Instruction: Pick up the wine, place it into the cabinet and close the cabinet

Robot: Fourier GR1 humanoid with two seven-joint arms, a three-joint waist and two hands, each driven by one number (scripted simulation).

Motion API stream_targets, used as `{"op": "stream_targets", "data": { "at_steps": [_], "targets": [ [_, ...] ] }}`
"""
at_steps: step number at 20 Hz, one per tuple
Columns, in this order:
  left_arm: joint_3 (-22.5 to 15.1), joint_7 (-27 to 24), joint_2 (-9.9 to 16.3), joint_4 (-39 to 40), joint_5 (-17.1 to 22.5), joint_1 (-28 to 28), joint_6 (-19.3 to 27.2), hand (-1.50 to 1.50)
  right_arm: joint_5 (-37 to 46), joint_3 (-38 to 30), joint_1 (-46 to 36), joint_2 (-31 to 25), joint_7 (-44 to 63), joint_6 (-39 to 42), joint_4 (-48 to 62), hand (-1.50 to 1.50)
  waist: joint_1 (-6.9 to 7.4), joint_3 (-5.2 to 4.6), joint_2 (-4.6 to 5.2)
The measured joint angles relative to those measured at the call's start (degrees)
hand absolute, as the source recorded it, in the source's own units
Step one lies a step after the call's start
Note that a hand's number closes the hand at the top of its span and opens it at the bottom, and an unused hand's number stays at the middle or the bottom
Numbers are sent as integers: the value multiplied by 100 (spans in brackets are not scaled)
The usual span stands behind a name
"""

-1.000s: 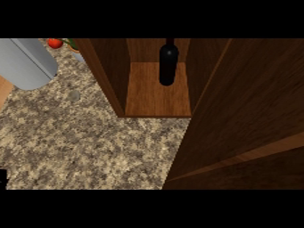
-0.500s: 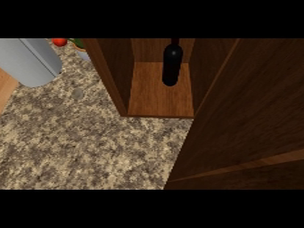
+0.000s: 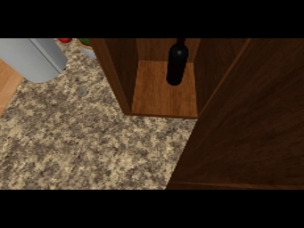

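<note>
Although neither of my hands showed anywhere in the head view, so that I could not tell whether they were released, clenched or grasping anything, the wine (image 3: 176,62) was plain enough: a dark bottle standing on the cabinet's wooden shelf (image 3: 161,95), up at about twelve o'clock, between the two side walls and touching nothing else that I could see. Compared with a second earlier, the dark shape that had sat at the lower left edge, at about eight o'clock, was almost gone from the frame, and the cabinet (image 3: 115,71) sat a little differently in view, with the bottle in the same spot on its shelf. The cabinet door (image 3: 253,133) stood open, a broad dark panel filling the right side from two o'clock down to five o'clock. I judged from this that the placing was done, and that only the closing was left. That next move would call for getting a hand behind the door's outer face and swinging it across the opening toward the bottle. On the speckled desk (image 3: 82,142), a grey appliance (image 3: 32,58) lay at ten o'clock, well apart from the cabinet.
</note>
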Motion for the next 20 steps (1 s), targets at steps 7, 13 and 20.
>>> {"op": "stream_targets", "data": {
  "at_steps": [7,13,20],
  "targets": [
    [36,-3,39,46,24,-6,-196,150,-207,5,-15,-64,-145,-71,94,150,108,-11,64],
    [72,1,90,40,27,-33,-319,150,-329,-125,2,-82,-219,-86,128,150,226,-23,106],
    [68,18,107,56,4,-96,-399,150,-291,-325,-88,-26,-261,18,230,150,333,-37,185]
  ]
}}
